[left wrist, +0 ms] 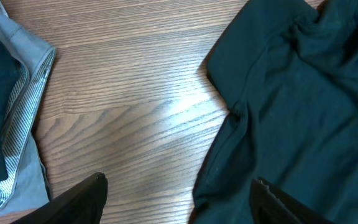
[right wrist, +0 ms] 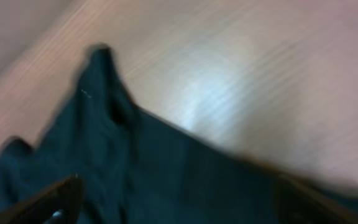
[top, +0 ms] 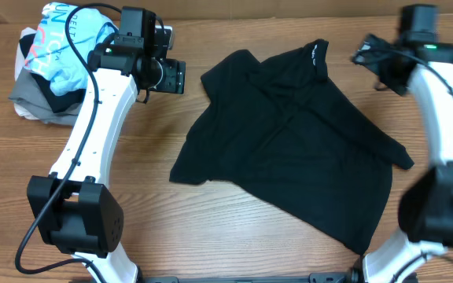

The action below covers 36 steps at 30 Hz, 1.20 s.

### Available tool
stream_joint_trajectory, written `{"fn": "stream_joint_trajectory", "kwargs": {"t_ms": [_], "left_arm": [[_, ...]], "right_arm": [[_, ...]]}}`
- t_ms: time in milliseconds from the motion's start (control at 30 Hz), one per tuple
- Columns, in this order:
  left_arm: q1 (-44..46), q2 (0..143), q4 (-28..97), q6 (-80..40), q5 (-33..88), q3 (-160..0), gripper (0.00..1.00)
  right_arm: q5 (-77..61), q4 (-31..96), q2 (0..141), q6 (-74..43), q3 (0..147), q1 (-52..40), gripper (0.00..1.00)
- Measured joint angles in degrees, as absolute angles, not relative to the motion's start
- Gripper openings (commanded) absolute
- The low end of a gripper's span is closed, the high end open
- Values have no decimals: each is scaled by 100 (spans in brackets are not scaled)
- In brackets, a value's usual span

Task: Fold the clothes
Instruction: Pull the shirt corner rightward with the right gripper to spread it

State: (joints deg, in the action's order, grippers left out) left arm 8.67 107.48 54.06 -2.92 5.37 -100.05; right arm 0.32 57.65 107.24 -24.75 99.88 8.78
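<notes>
The black short-sleeved shirt (top: 289,137) lies crumpled and spread on the wooden table, collar with white lettering toward the back. My left gripper (top: 173,77) is open and empty, above the table just left of the shirt's left sleeve; its view shows the shirt's edge (left wrist: 291,106) at right and both fingertips (left wrist: 179,196) apart. My right gripper (top: 366,55) is open and empty near the shirt's back right; its blurred view shows black fabric (right wrist: 166,168) below the fingers (right wrist: 179,199).
A pile of other clothes sits at the back left: a light blue shirt with lettering (top: 65,43) on a grey garment (top: 34,98), whose striped grey edge (left wrist: 17,124) shows in the left wrist view. Bare wooden table (top: 211,228) lies in front.
</notes>
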Motion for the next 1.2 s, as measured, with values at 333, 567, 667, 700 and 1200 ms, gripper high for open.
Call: {"fn": "stream_joint_trajectory", "kwargs": {"t_ms": [333, 567, 667, 700, 1200], "left_arm": [[867, 10748, 5422, -305, 537, -10003, 85], [867, 10748, 5419, -305, 532, -10003, 86], [867, 10750, 5419, -305, 532, -10005, 87], [867, 10750, 5419, -305, 530, -10003, 87], [867, 10750, 5422, -305, 510, -10005, 89]], "right_arm": [[1079, 7345, 10575, -3841, 9279, 1813, 100], [1083, 6799, 10600, -3664, 8560, 2434, 95], [928, 6488, 10600, -3374, 8221, 2655, 90], [840, 6410, 10600, -3293, 8101, 2720, 87], [-71, 5389, 10600, -3000, 6888, 2847, 53]]}}
